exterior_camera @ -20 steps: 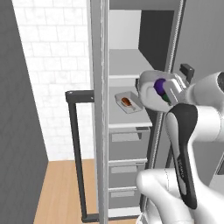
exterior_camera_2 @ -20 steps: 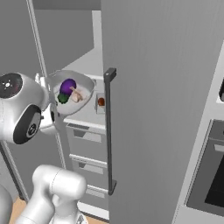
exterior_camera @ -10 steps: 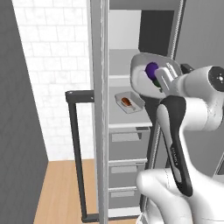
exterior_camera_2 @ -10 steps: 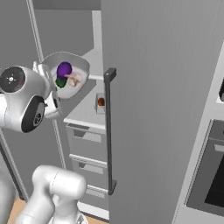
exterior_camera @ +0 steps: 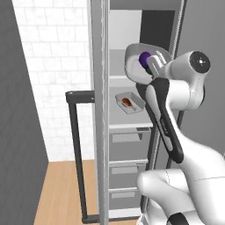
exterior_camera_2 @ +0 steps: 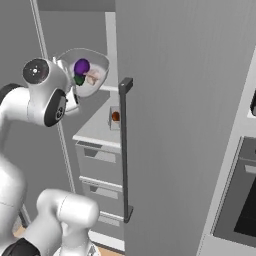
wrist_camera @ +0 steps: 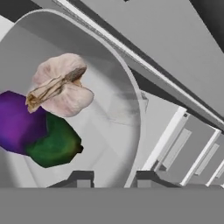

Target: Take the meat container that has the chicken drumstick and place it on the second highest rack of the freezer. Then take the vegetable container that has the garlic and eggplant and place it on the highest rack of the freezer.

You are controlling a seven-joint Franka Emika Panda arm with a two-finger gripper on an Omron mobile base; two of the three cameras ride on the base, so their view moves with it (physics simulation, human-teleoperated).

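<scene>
An open freezer (exterior_camera: 132,145) is seen from behind a white robot arm, with grey shelves in its upper part and drawers below. A rounded grey vegetable container (exterior_camera_2: 97,82) is held up by the gripper (wrist_camera: 109,178) in front of the upper part of the freezer, tilted so that its inside faces the right base camera. In the hand view the two dark fingertips (wrist_camera: 81,179) are seen set close together on either side of the bowl's rim, pinching it. Inside the bowl, a whitish garlic (wrist_camera: 61,85) bulb lies against a glossy purple eggplant (wrist_camera: 19,122) with a green stem cap; the two are touching. In the left base view the eggplant (exterior_camera: 145,58) shows as a purple spot at the bowl's edge, with the bowl raised above the level of the shelf that carries the tray. On that lower shelf (exterior_camera: 127,125), just above the drawers, a small shallow meat container (exterior_camera: 130,103) is resting, with an orange-brown chicken drumstick (exterior_camera: 127,102) inside it. A higher shelf (exterior_camera: 117,78) is seen behind the bowl. The open door, with its long dark bar handle (exterior_camera_2: 125,150), stands to the right in the right base view. Beside it, part of a dark oven (exterior_camera_2: 240,200) is seen at the right edge.
</scene>
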